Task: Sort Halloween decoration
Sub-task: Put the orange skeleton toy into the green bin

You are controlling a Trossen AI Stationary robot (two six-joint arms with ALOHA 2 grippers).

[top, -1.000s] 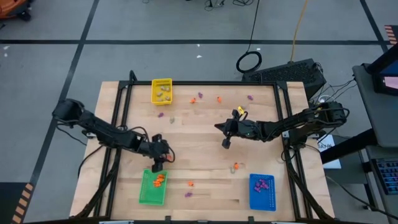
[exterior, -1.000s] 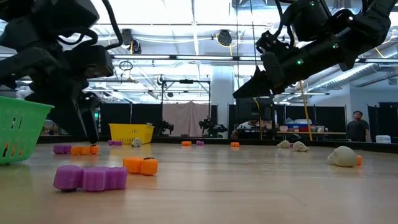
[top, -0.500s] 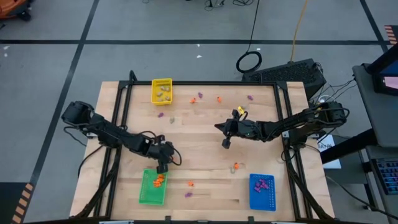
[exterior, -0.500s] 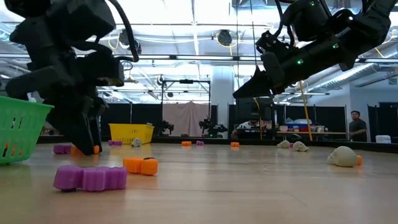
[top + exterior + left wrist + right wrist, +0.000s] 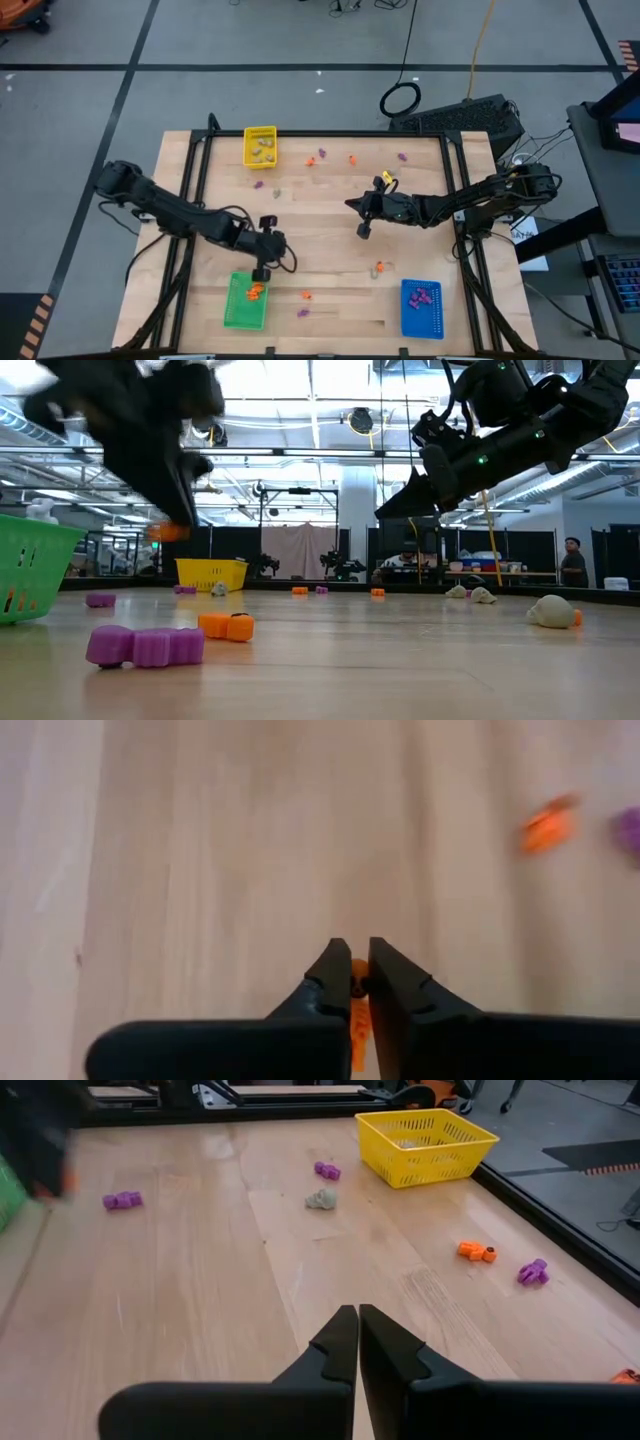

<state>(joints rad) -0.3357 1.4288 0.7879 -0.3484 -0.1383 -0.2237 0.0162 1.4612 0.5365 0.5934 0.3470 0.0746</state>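
The Halloween decoration lies scattered over the wooden table as tiny orange, purple and beige-grey trinkets. My left gripper (image 5: 262, 272) hangs above the table at the far edge of the green tray (image 5: 232, 312), shut on an orange trinket (image 5: 168, 532). Several orange trinkets (image 5: 255, 291) lie in that tray. At mid-table my right gripper (image 5: 364, 231) hovers shut with nothing between its fingers (image 5: 340, 1342). Loose on the wood are an orange trinket (image 5: 306, 295), a purple one (image 5: 301, 312), and a beige-grey one with orange (image 5: 379, 267). My left gripper pinches the orange trinket (image 5: 358, 1015) between its two fingers, which slant down toward the table. The piece shows in the narrow gap between them. In the low view it hangs at the fingertips, lifted clear of the wood.
A yellow tray (image 5: 261, 146) with beige-grey pieces stands at the far left, and a blue tray (image 5: 421, 307) with purple ones at the near right. More trinkets (image 5: 311, 160) lie along the far side. Black frame rails (image 5: 195, 170) run down both sides of the table.
My left gripper came down around an orange trinket on the table beside the green tray, shut on it and rose, lifting it clear of the wood. It also shifted slightly toward the table's right edge. My right gripper has kept still.
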